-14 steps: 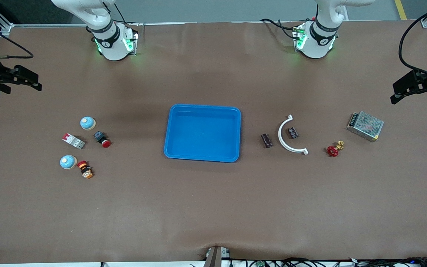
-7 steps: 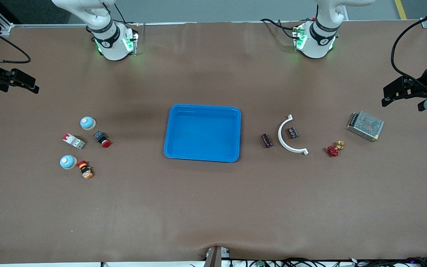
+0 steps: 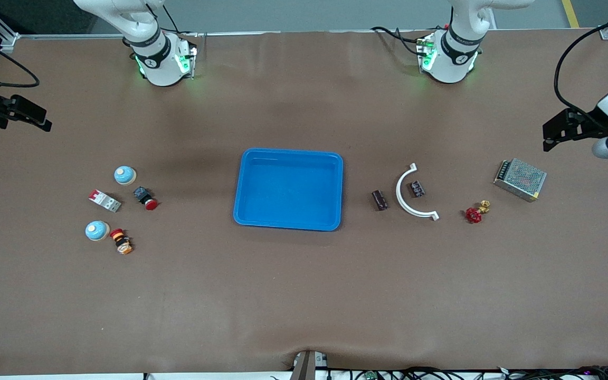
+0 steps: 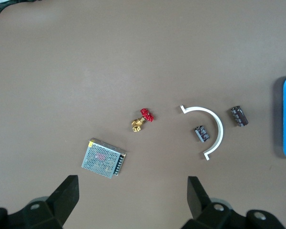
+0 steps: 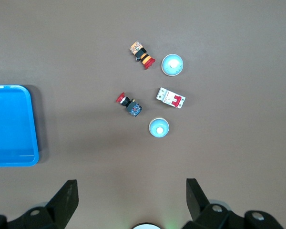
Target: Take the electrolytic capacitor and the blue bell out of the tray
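Observation:
Two light-blue bells sit toward the right arm's end of the table; both show in the right wrist view. Two dark capacitors lie toward the left arm's end, one inside a white arc; both show in the left wrist view. My left gripper is open, high over the table's end by the power supply. My right gripper is open, high over its own end.
A blue tray stands mid-table. A mesh power supply and a red-and-brass valve lie near the capacitors. A red-and-white breaker and two push buttons lie by the bells.
My left gripper has shifted a little toward the table's middle. My right gripper has drifted slightly toward its table edge. The things on the table have not moved.

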Robot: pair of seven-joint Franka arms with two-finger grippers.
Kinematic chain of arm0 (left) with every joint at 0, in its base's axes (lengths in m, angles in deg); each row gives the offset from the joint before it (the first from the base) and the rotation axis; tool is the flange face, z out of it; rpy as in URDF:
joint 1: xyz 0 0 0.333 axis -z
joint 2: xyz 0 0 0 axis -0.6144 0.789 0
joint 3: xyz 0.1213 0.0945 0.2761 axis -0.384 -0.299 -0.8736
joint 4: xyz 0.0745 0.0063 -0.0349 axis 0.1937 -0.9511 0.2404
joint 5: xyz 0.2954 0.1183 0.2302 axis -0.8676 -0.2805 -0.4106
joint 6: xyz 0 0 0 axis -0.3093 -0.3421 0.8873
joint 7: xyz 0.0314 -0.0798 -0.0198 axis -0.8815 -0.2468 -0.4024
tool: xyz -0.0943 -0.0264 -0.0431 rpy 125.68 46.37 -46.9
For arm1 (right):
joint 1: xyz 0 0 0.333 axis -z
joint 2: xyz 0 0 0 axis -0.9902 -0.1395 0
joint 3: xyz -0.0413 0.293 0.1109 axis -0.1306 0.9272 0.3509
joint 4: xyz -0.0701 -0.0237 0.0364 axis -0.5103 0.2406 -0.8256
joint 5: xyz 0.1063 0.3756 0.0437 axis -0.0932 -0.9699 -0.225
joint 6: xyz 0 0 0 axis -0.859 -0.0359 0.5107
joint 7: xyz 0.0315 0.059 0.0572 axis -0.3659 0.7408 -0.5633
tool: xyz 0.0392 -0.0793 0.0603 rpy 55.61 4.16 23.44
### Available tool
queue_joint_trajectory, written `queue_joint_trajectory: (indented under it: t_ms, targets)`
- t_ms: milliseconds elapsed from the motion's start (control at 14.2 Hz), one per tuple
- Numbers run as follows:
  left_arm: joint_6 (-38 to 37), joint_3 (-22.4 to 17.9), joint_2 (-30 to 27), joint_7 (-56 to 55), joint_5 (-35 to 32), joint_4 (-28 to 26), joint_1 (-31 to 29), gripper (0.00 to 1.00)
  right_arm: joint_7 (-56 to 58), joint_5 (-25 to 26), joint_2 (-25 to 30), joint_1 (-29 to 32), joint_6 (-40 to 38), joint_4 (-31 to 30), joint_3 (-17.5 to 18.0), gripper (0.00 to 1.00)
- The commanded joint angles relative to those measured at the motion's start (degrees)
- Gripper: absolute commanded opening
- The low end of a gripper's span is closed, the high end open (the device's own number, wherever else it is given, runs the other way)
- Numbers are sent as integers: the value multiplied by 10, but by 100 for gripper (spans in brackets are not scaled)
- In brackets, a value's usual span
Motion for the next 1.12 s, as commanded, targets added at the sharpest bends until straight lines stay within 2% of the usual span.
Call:
queue_joint_trajectory:
  t_ms: [0, 562, 1055]
  targets:
    - [-8, 0, -6, 51, -12, 0, 0, 100, -10, 9, 3, 4, -8, 7, 3, 100]
    - [-7, -3, -6, 39, 40, 1, -1, 100, -10, 9, 3, 2, -10, 6, 4, 100]
    - [-4, -3, -6, 9, 41, 1, -1, 100, -10, 10, 3, 4, -13, 7, 3, 100]
